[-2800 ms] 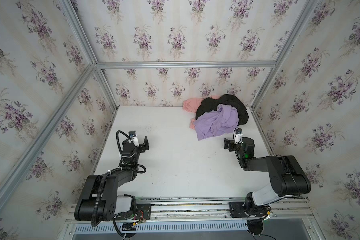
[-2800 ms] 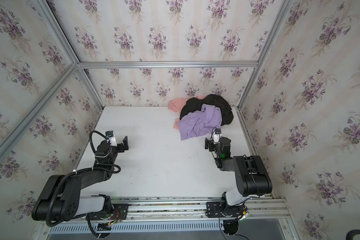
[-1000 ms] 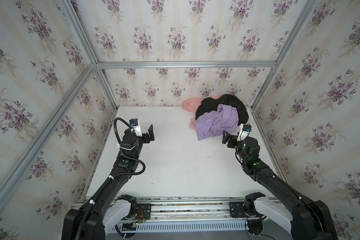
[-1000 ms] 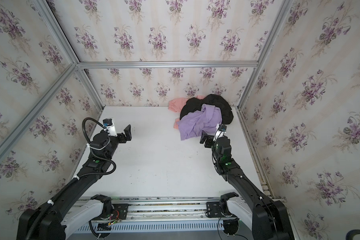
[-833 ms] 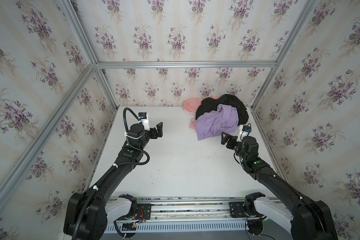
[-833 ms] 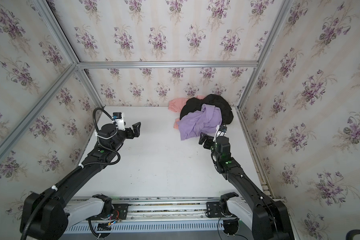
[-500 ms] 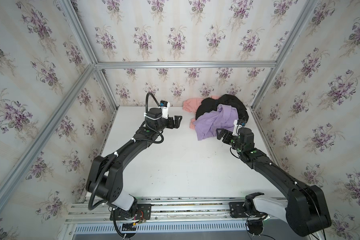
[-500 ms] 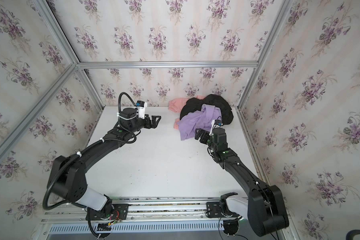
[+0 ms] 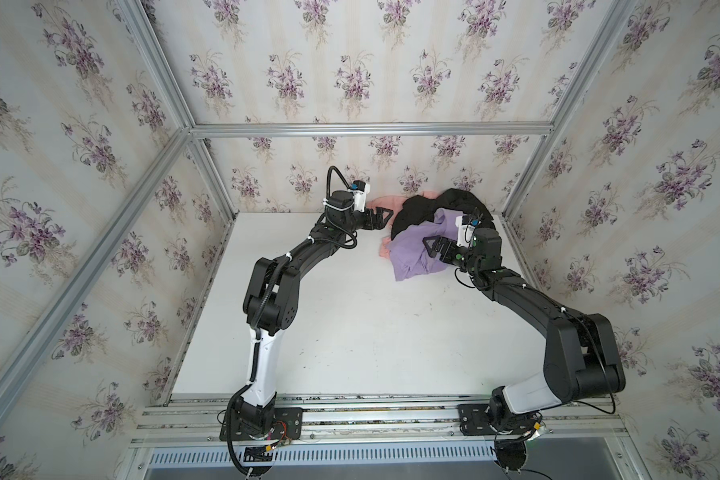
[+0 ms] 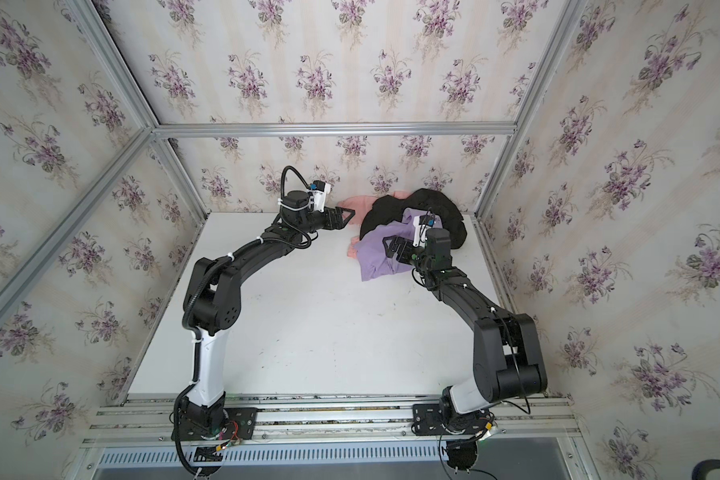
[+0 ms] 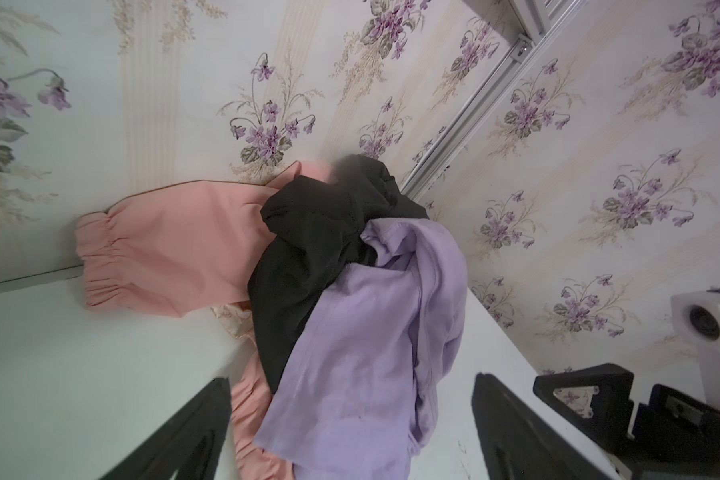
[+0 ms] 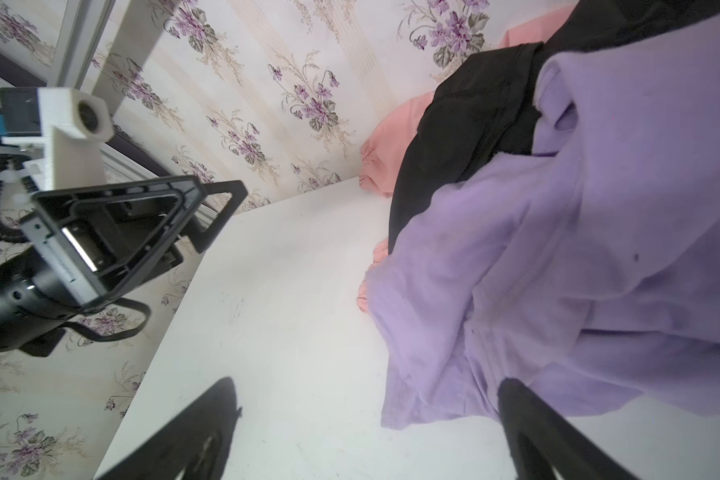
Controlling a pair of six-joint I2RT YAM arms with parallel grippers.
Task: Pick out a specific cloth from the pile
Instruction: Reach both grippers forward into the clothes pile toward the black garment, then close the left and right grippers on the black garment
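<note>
Your left gripper [image 9: 381,216] and right gripper [image 9: 431,246] gape empty; the right has the soft lilac purple garment [image 9: 408,259] beyond its tips, not the soft black cloth [image 9: 412,210].

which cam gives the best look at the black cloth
The left wrist view: the black cloth sits mid-frame, large, between the pink garment and lilac garment. Both top views show it small in the far corner; the right wrist view catches only part.
</note>
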